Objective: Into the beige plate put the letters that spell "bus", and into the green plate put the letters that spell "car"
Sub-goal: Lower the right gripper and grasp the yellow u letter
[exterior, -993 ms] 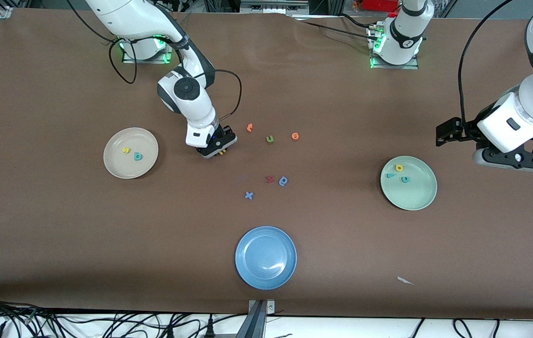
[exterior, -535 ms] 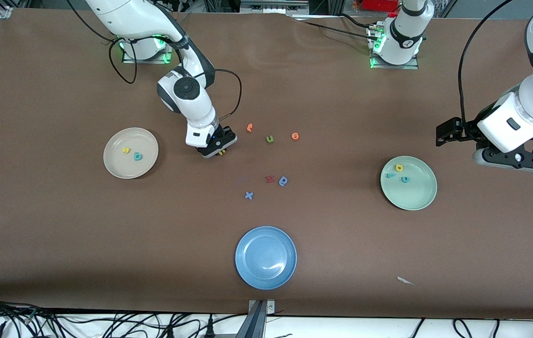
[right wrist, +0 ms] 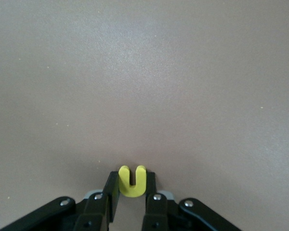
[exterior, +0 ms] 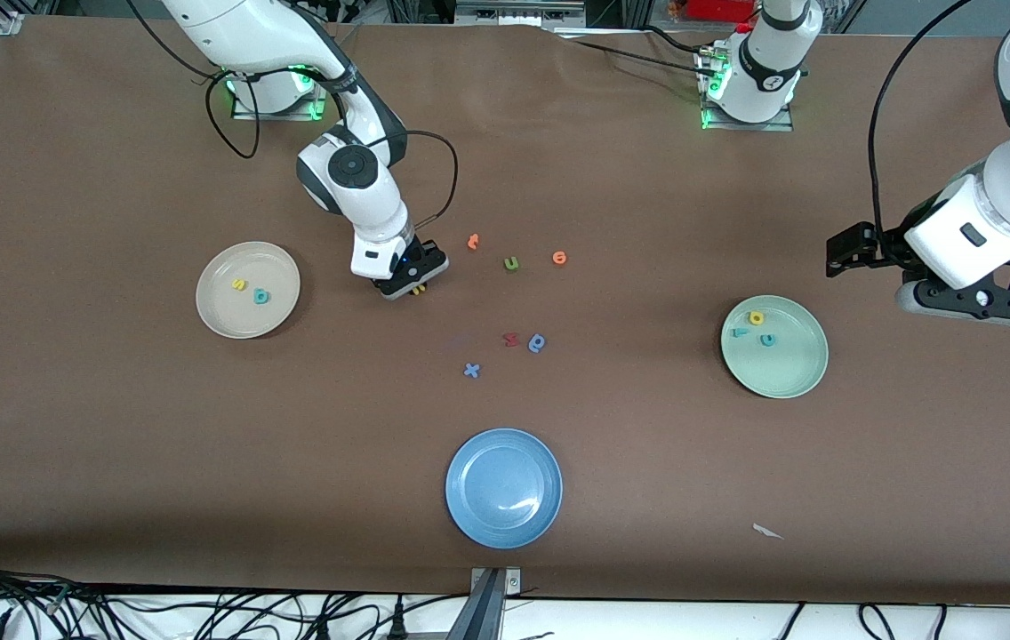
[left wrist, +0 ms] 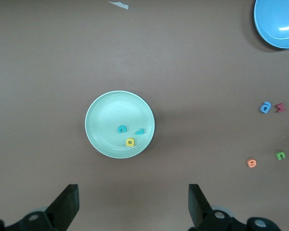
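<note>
Brown paper covers the whole table (exterior: 114, 427), with cables trailing along the bottom edge of the front view.

Both arm bases stand along the top of that view. The right arm reaches down from the upper left, and the right gripper (exterior: 417, 288) sits low at the table surface just left of centre. Its fingers (right wrist: 111, 190) are pinched tight on the yellow "u" (right wrist: 132, 181), whose prongs stick out past the tips in the right wrist view. The left arm waits at the right edge of the frame; the left gripper (left wrist: 132, 207) hangs in the air with its jaws spread wide and nothing between them.

Three plates come next. The beige plate (exterior: 225, 316) lies at middle left, holding the yellow "s" (exterior: 239, 284) and the teal "b" (exterior: 261, 296). The green plate (exterior: 789, 373) lies at middle right, holding the yellow "a" (exterior: 757, 317), the teal "r" (exterior: 739, 332) and the teal "c" (exterior: 767, 340). A blue plate (exterior: 478, 516) lies at bottom centre.

Loose letters lie scattered in the middle of the frame: an orange letter (exterior: 473, 241), an olive-green "u" (exterior: 511, 263), an orange "e" (exterior: 559, 258), a red letter (exterior: 511, 339), a blue "a" (exterior: 537, 342) and a blue "x" (exterior: 471, 370). A white paper scrap (exterior: 767, 532) lies at lower right.
</note>
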You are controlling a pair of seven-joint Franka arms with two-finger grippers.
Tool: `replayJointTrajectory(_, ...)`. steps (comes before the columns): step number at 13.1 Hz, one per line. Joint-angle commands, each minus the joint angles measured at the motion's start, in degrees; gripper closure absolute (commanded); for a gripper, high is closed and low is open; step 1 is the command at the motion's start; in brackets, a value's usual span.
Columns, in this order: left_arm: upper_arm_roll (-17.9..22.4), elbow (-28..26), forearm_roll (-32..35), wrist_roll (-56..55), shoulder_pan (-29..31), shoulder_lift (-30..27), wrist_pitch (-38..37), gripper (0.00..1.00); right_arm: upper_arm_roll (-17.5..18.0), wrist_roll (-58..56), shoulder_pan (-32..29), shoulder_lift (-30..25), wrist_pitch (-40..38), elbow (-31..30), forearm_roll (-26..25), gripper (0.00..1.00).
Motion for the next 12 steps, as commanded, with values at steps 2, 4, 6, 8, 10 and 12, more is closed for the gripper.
replayJointTrajectory(2,0.1,0.17,-0.53,1.25,0.14,-0.72,-0.67,0.0,-0.23,-0.31,-0.97,-1.13,-0.19,-0.65,0.0,0.87)
replayJointTrajectory(4,0.1,0.17,-0.53,1.25,0.05,-0.72,-0.67,0.0,-0.06,-0.84,-3.16,-3.5,-4.57,-0.65,-0.44,0.87)
replayJointTrajectory(6,0.1,0.17,-0.53,1.25,0.14,-0.72,-0.67,0.0,1.25,-3.03,-6.32,-5.96,-8.52,-0.74,-0.44,0.87)
replayJointTrajectory(8,0.1,0.17,-0.53,1.25,0.14,-0.72,-0.67,0.0,6.25,-5.93,-13.34,-7.9,-12.74,-0.91,-0.36,0.87)
replayJointTrajectory(10,0.1,0.17,-0.53,1.25,0.14,-0.72,-0.67,0.0,6.89,-8.74,-16.43,-10.53,-18.28,-1.27,-0.27,0.86)
replayJointTrajectory(12,0.1,0.17,-0.53,1.25,0.14,-0.72,-0.67,0.0,6.89,-12.77,-18.98,-13.25,-23.9,-1.27,0.0,0.85)
